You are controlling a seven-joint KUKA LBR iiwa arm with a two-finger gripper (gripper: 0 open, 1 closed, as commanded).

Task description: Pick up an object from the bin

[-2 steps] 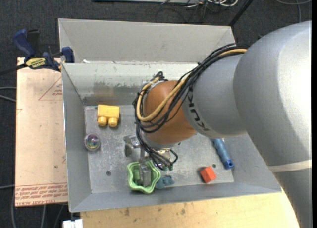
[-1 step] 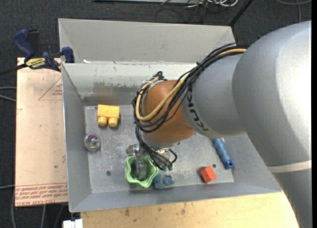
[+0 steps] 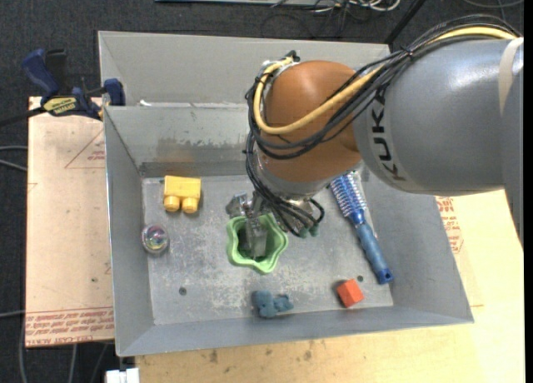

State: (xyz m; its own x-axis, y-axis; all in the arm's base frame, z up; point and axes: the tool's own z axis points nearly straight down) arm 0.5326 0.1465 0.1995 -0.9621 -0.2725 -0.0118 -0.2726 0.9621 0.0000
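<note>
1. bin (image 3: 125, 206): grey metal, with a few loose things spread over its floor.
2. ball (image 3: 155, 240): small and shiny, near the left wall.
3. yellow block (image 3: 182, 194): up and right of the ball, apart from it, at the back of the floor.
4. green ring (image 3: 240, 250): wavy-edged, lying mid-floor (the task's thing, by where the tool sits).
5. gripper (image 3: 259, 238): down inside the green ring's hollow; i cannot tell whether it is clenched or released.
6. blue lump (image 3: 271, 304): near the front wall, below the green ring, not touching it.
7. orange block (image 3: 350, 292): front right, alone.
8. brush (image 3: 360, 223): blue, lying slantwise to the right of the gripper, bristle end towards the back.
9. arm (image 3: 450, 123): comes in from the right, above the brush.
</note>
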